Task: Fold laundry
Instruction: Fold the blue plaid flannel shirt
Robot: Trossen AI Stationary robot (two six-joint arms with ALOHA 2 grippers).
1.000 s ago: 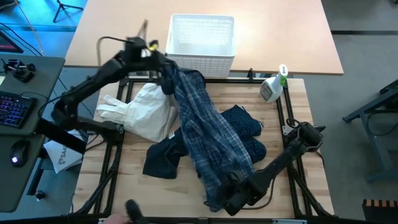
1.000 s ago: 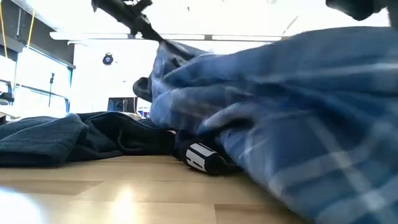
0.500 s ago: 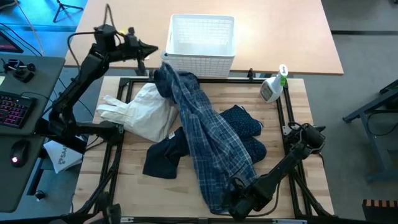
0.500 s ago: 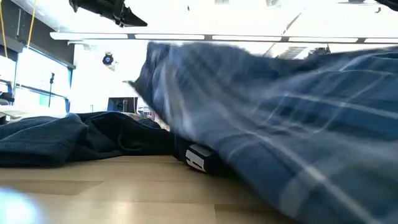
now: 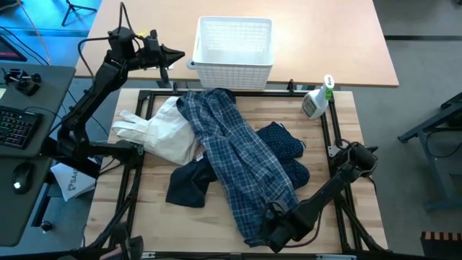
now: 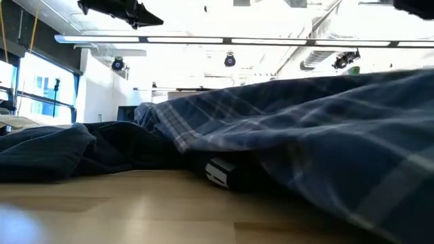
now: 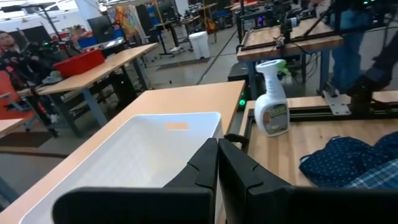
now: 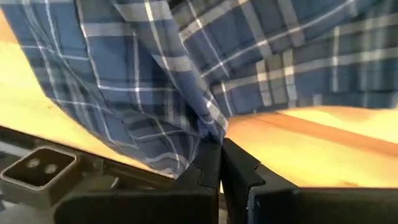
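Pinching a fold of the blue-and-white plaid cotton shirt (image 8: 249,74), your right end effector (image 8: 219,149) sits at the counter's (image 5: 151,195) near edge, fingers closed on the hem. From the white lattice plastic basket (image 5: 234,43), the shirt stretches diagonally toward that edge, draped over the navy dotted shirt (image 5: 285,148). Your left end effector (image 7: 217,163) hangs beside the basket, above its rim, with both fingers together and nothing between them.
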